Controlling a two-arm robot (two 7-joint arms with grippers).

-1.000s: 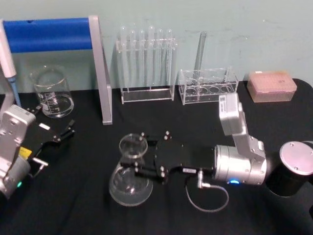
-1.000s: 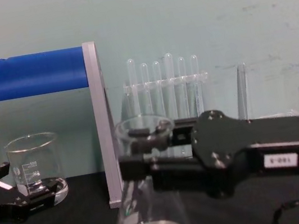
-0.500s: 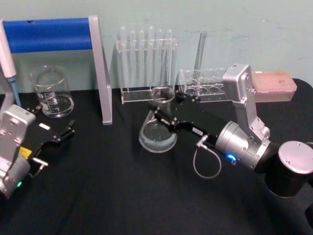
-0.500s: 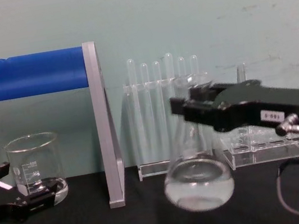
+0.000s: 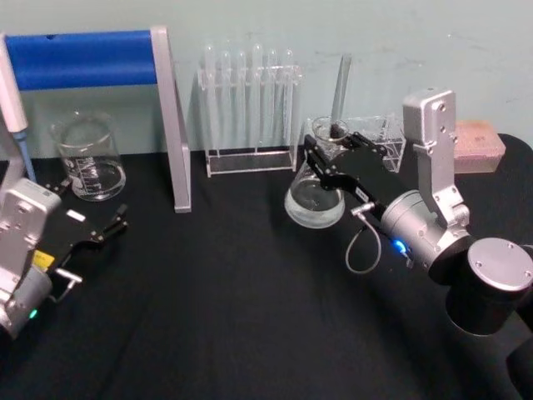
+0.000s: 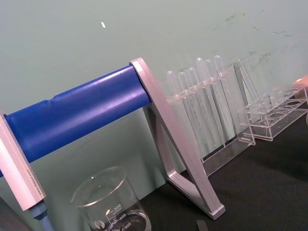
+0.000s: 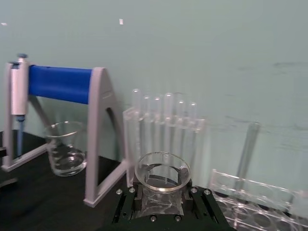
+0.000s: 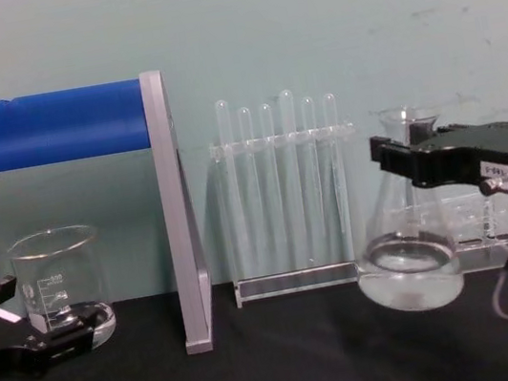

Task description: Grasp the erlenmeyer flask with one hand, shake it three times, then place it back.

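Note:
The erlenmeyer flask (image 5: 315,202) is a clear glass cone with a little liquid in its wide base. My right gripper (image 5: 331,157) is shut on its narrow neck. In the chest view the flask (image 8: 409,267) hangs nearly upright, seemingly just above the black table and in front of the low clear rack, with the right gripper (image 8: 405,155) clamped below the flared rim. The right wrist view looks down on the flask's rim (image 7: 162,171) between the black fingers (image 7: 126,201). My left gripper (image 5: 90,223) rests open at the table's left, near the beaker, holding nothing.
A glass beaker (image 5: 87,158) stands at the back left beside a grey stand with a blue bar (image 5: 83,58) and a pipette (image 5: 12,100). A test tube rack (image 5: 250,108), a low clear rack (image 5: 371,137) and a pink box (image 5: 479,142) line the back edge.
My right gripper carried the flask from the front middle of the table back and to the right, righting it from a tilt. The left arm stayed still.

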